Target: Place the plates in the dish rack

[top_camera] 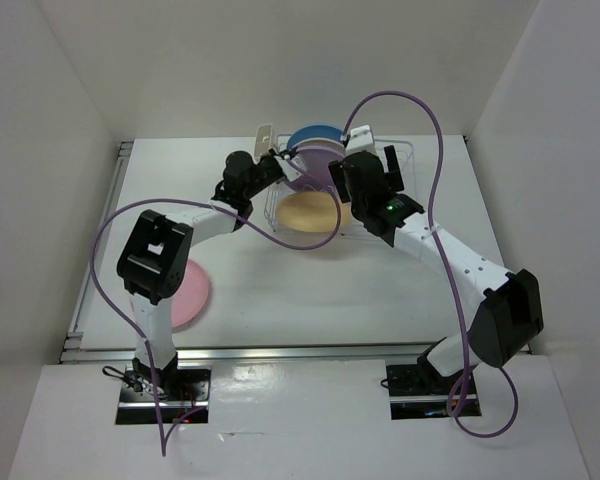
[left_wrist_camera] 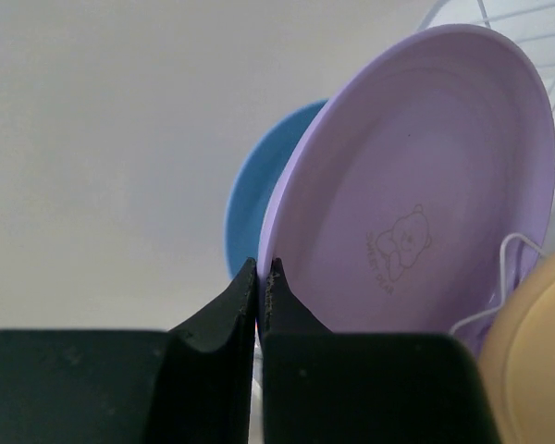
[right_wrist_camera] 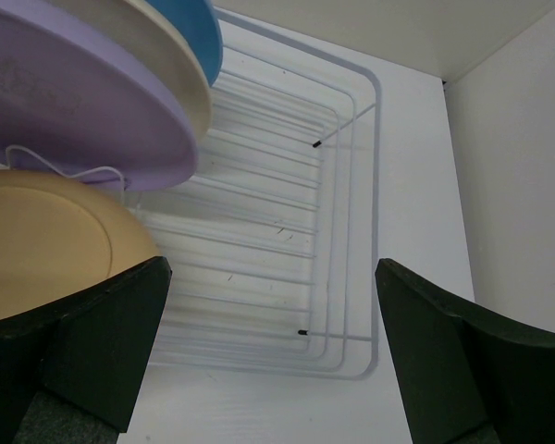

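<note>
The dish rack [top_camera: 405,170] stands at the back of the table. A blue plate [top_camera: 315,133], a purple plate [top_camera: 318,160] and a yellow-orange plate [top_camera: 310,212] stand on edge in it. A cream plate [right_wrist_camera: 162,60] shows between the blue plate [right_wrist_camera: 192,23] and the purple plate [right_wrist_camera: 65,102] in the right wrist view. My left gripper [left_wrist_camera: 261,270] is shut on the rim of the purple plate [left_wrist_camera: 425,185], reaching in from the rack's left. My right gripper [right_wrist_camera: 273,268] hangs open over the rack's wires [right_wrist_camera: 351,185], holding nothing. A pink plate [top_camera: 188,292] lies flat on the table beside the left arm.
A cream cutlery cup [top_camera: 263,135] sits at the rack's left end. White walls close in the table on the left, back and right. A purple cable [top_camera: 420,120] loops above the right arm, and another [top_camera: 110,260] loops round the left arm.
</note>
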You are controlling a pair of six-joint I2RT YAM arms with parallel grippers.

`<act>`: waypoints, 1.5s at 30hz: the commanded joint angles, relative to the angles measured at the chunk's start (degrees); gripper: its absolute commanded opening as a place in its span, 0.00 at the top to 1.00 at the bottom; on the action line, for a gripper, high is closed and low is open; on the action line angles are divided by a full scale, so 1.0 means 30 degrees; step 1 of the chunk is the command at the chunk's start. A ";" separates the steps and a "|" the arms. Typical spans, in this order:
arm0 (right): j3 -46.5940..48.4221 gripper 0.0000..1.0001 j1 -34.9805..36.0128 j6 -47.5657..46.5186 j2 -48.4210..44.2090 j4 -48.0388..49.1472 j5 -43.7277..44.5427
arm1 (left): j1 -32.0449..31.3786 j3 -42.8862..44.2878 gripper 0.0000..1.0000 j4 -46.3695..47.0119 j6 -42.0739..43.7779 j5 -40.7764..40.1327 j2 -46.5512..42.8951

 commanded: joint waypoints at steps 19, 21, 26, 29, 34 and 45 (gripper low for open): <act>-0.0185 0.00 -0.0502 0.0298 -0.0208 0.0273 0.0235 | -0.0035 -0.0251 0.26 -0.0839 0.0089 -0.3017 -0.0869; -0.0185 0.00 -0.0502 0.0298 -0.0034 0.0273 0.0061 | -0.0240 -0.0807 0.26 -0.1218 0.0263 -0.3485 -0.2215; -0.0361 0.00 -0.0677 0.0474 -0.0032 0.0448 -0.0145 | -0.1528 -0.2565 0.23 -0.3354 0.1815 -0.3664 -0.6548; -0.0361 0.00 -0.0677 0.0474 -0.0032 0.0273 -0.0524 | -0.2613 -0.3295 0.22 -0.5872 0.2022 -0.3927 -0.9508; 0.0018 0.00 -0.0677 0.0215 0.0173 0.0273 -0.0149 | -0.3084 -0.5434 0.25 -0.8775 0.0503 -0.5476 -1.2062; 0.2540 0.00 -0.0883 -0.5271 -0.0940 0.4318 0.3399 | -0.3695 -0.2357 0.43 -1.5697 -1.1484 -0.7527 -0.8841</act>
